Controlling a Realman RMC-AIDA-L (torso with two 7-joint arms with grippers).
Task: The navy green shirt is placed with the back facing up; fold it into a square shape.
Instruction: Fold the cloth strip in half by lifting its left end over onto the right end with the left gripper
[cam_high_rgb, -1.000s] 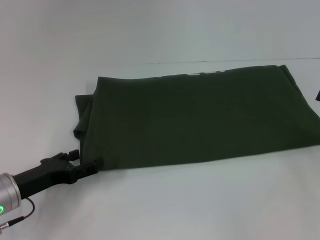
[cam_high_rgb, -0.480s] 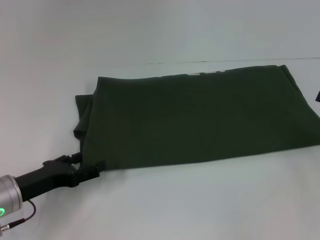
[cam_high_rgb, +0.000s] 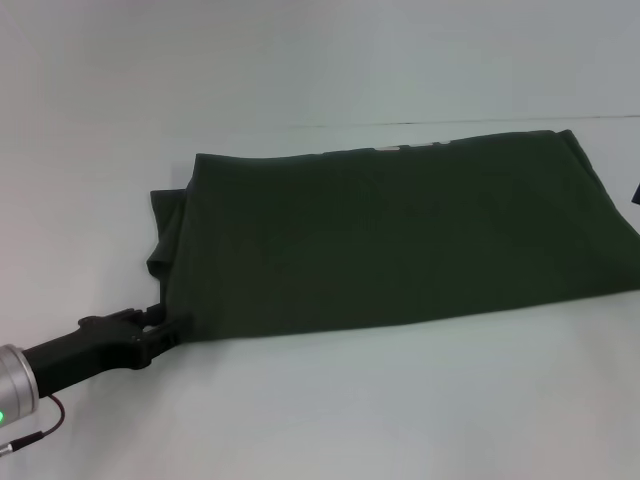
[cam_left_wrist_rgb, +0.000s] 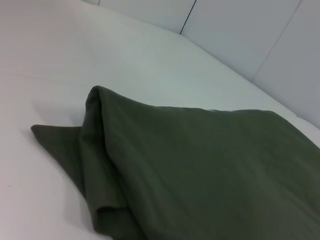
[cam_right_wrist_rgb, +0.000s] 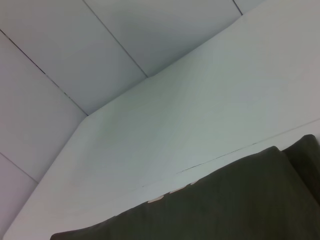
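Note:
The navy green shirt (cam_high_rgb: 400, 240) lies folded into a wide rectangle on the white table (cam_high_rgb: 350, 410), with a sleeve sticking out at its left end. My left gripper (cam_high_rgb: 166, 321) is at the shirt's near left corner, its fingers starting to close on the fabric edge. The left wrist view shows the shirt's layered left end (cam_left_wrist_rgb: 200, 170) close up. The right wrist view shows the shirt's far edge (cam_right_wrist_rgb: 225, 200). Only a dark sliver of my right gripper (cam_high_rgb: 637, 192) shows at the right edge of the head view, beside the shirt's right end.
A pale label (cam_high_rgb: 400, 148) peeks out at the shirt's far edge. White wall panels (cam_right_wrist_rgb: 125, 40) stand behind the table. Bare table surface lies in front of and behind the shirt.
My left gripper's fingers, spread apart at the shirt's near left corner before, have started to close on the fabric edge. The shirt has not moved.

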